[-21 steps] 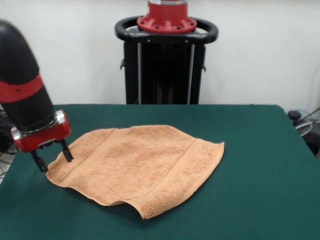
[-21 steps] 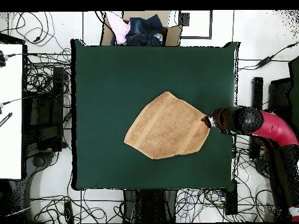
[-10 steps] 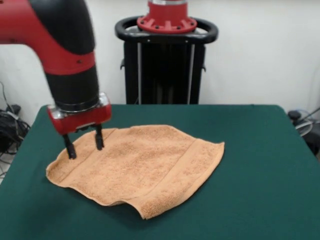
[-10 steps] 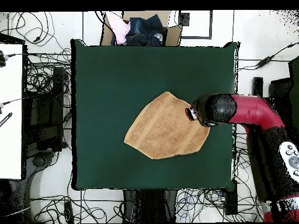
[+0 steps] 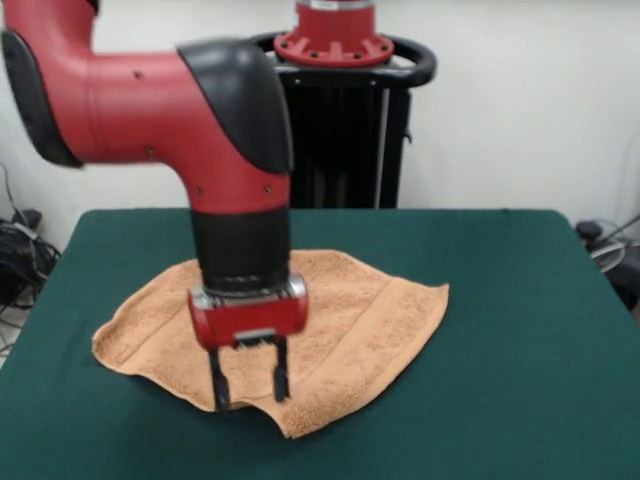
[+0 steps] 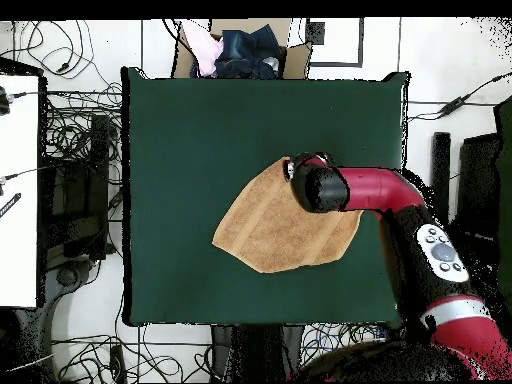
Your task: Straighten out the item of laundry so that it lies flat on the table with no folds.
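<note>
The towel (image 5: 300, 335) lay near the middle of the table (image 5: 520, 380), spread most of the way out, its orange-tan terry showing 2 woven bands running diagonally toward the corner nearest the front camera. It looked light, limp and soft, the kind of cloth that drapes and drags rather than slides as a sheet, so a pull at one corner would likely stretch only that part. The near edge (image 5: 250, 405) was the trouble spot: it rose in a small ripple and curled beside the front corner, with a shadow under it. That lifted hem, or the corner just beside it, seemed the best place to pinch, since the cloth there stood clear of the green felt. The gripper (image 5: 248, 388) hung directly over that edge, its 2 black fingers (image 5: 217, 385) spread apart with nothing between them, tips several centimetres above the towel. From overhead the arm (image 6: 370, 190) covered the towel's upper right part.
</note>
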`<state>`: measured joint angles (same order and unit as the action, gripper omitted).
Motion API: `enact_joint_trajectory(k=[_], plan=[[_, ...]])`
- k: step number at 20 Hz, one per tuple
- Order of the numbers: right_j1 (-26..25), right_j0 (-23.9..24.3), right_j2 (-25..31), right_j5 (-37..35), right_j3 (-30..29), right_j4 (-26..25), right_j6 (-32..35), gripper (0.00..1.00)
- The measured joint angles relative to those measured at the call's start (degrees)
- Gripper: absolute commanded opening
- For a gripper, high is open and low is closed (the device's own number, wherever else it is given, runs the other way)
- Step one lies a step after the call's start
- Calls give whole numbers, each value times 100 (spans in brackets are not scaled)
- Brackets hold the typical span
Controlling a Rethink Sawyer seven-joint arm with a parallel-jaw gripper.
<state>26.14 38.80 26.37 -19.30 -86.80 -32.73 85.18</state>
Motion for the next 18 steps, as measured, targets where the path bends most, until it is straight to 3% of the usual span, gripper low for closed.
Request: enact_joint_trajectory(k=[2,6,18], plan=[[-268,-207,-219,765,-6,151,412,100],[-542,-411,-410,1227,-17,374,738,100],[-707,-782,-844,1320,-2,1069,846,100]])
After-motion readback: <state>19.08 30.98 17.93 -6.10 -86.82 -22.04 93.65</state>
